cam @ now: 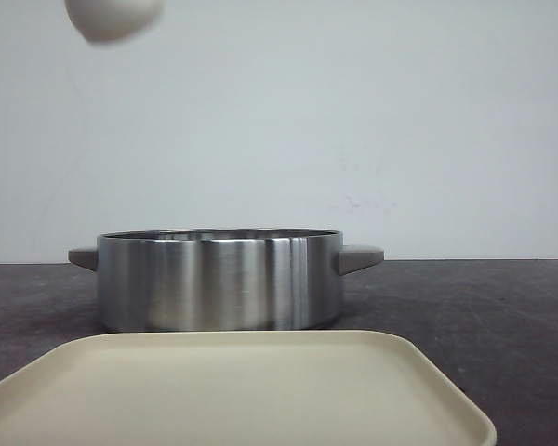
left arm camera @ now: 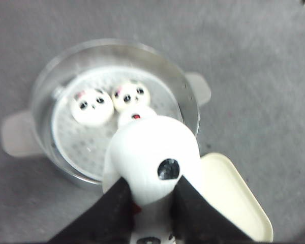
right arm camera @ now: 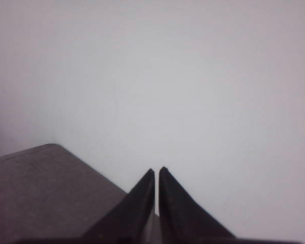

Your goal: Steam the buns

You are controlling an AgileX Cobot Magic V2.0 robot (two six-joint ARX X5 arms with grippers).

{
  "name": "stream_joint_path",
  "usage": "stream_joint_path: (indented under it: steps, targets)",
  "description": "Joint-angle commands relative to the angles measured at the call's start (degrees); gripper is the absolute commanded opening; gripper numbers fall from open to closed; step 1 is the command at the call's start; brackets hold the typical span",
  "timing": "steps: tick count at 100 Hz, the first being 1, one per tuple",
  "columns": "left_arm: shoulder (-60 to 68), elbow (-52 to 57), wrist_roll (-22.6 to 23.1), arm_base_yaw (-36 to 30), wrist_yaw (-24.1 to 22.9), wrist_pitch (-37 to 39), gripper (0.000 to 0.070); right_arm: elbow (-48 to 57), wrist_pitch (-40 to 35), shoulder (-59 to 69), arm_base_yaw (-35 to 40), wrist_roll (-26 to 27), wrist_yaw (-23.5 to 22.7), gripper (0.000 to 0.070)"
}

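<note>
Front view: a brushed steel pot [cam: 219, 280] behind a cream plastic tray [cam: 232, 390]; one white bun [cam: 113, 19] hangs high above. Left wrist view: my left gripper [left arm camera: 151, 201] clamps that panda-faced bun, eye toward the camera, over the pot holding three buns [left arm camera: 92, 105]. Right wrist view: my right gripper [right arm camera: 156, 175] is pressed together against blank wall.

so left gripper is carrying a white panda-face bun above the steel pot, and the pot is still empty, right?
Not empty. The left wrist view shows the left gripper holding a glossy white panda-face bun above the round stainless steel pot, but three panda buns already sit on the perforated steamer plate inside.
</note>
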Motion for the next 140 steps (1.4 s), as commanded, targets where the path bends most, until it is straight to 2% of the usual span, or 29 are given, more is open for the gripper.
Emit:
stream_joint_path:
  steps: [1, 15, 33, 52, 70, 84, 100, 105, 110, 123, 127, 133, 140]
  targets:
    - [3.56, 1.38, 0.02, 0.94, 2.08, 0.42, 0.0009, 1.51, -0.33, 0.83, 0.61, -0.48, -0.07, 0.0006]
    - [10.8, 1.62, -0.31, 4.52, 5.75, 1.64, 0.001, 1.51, -2.82, 0.59, 0.61, -0.44, -0.07, 0.0006]
    - [22.36, 6.47, 1.84, 6.99, 5.81, 2.12, 0.001, 1.51, -2.25, 0.13, 0.61, 1.16, -0.22, 0.0006]
    - [35.54, 14.14, 1.33, 7.21, 5.38, 1.27, 0.001, 1.51, -2.95, -0.33, 0.61, 2.58, -0.26, 0.0006]
    - [44.0, 18.25, 1.4, 7.72, 0.24, -0.85, 0.001, 1.55, -3.87, -1.27, 0.61, 2.82, -0.09, 0.0006]
    - [47.41, 18.97, 0.52, 8.98, 0.09, 0.11, 0.001, 1.55, -4.81, -2.1, 0.61, 2.89, -0.04, 0.0006]
    - [50.34, 18.97, -1.62, 10.12, 4.74, -0.92, 0.0015, 1.55, -5.66, -2.56, 0.61, 2.99, -0.04, 0.0006]
    - [50.97, 18.97, -2.23, 10.27, 5.62, -1.51, 0.0051, 1.55, -5.84, -2.78, 0.61, 3.04, -0.04, 0.0006]
    - [51.25, 18.97, -2.73, 10.27, 5.7, -2.08, 0.0125, 1.55, -5.86, -2.82, 0.61, 3.26, -0.07, 0.0006]
    - [51.25, 19.71, -2.71, 10.25, 5.66, -2.67, 0.0407, 1.55, -5.86, -2.8, 0.61, 3.26, -0.07, 0.0006]
    - [51.25, 20.41, -2.71, 10.25, 5.66, -2.93, 0.047, 1.55, -5.9, -2.8, 0.61, 3.26, -0.07, 0.0006]
    - [51.23, 21.92, -2.71, 10.25, 5.68, -3.52, 0.0521, 1.55, -5.95, -2.78, 0.61, 3.26, -0.07, 0.0006]
    - [51.23, 24.74, -2.71, 10.25, 5.66, -4.98, 0.0524, 1.55, -6.16, -2.78, 0.61, 3.26, -0.07, 0.0006]
